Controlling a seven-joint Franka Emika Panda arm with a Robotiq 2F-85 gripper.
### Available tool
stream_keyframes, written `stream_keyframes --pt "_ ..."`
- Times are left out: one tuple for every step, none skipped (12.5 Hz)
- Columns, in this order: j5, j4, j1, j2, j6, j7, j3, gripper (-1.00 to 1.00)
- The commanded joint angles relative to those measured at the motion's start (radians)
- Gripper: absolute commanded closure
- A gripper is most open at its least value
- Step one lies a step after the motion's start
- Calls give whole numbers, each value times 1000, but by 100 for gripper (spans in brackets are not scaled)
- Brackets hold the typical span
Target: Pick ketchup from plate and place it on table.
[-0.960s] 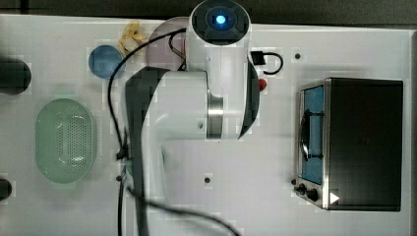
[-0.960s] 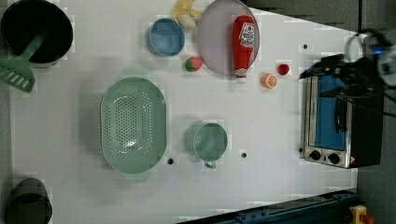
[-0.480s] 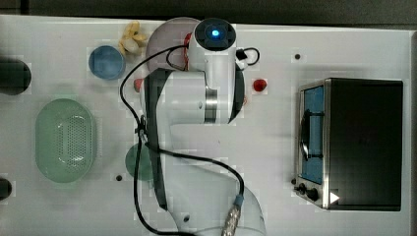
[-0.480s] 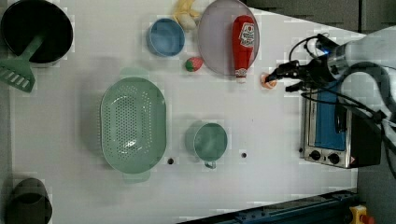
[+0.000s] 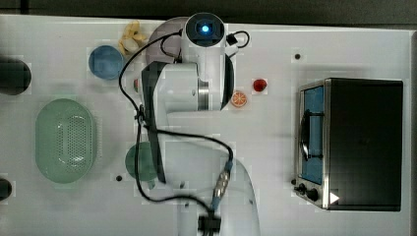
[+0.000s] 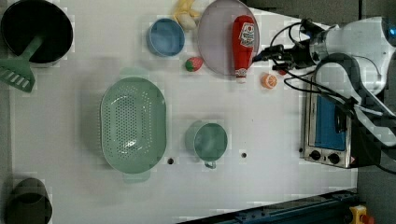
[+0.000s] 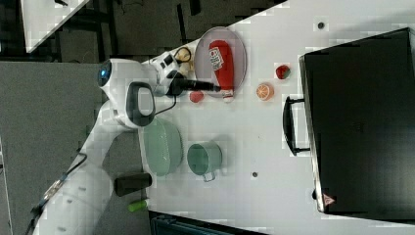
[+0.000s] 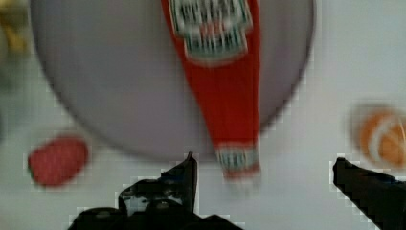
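Tabletop point(image 6: 261, 140) had no ketchup on it yet. Plate point(image 6: 215, 37) held the ketchup bottle point(image 6: 242, 44) lying flat, cap end over the rim. Hand point(image 8: 263, 172) hovered wide open near the cap, holding nothing; grasp, lift, placement all remained.

No legible text anywhere. The ketchup point(image 6: 243, 43) carries a white label with red and green print, but the lettering can't be made out; in the wrist view the label point(image 8: 210, 26) is a blur, possibly a brand crest. It lies on the plate point(image 6: 215, 37) near the table's point(image 6: 261, 186) far edge in the left view. The toaster oven point(image 7: 359, 122) has a small red triangular sticker point(image 7: 326, 199) at one corner, symbol unreadable.
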Motion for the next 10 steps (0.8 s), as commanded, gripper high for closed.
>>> stream_keyframes --pt "-47 72 15 82 37 -56 8 -100" --pt "-55 105 17 116 63 -56 8 -100" --pt "-63 137 18 148 86 -56 8 -100" --pt "-69 164 19 178 102 -57 8 -100" --pt "-69 187 20 206 112 -56 8 -100" --pt "-69 206 20 231 118 -57 7 -100" --pt "-69 219 20 252 127 -56 5 -100" --pt "-69 229 21 271 139 -56 5 -100" --pt "-69 238 22 289 163 -56 5 -100" --pt "-69 244 22 304 177 -56 4 -100"
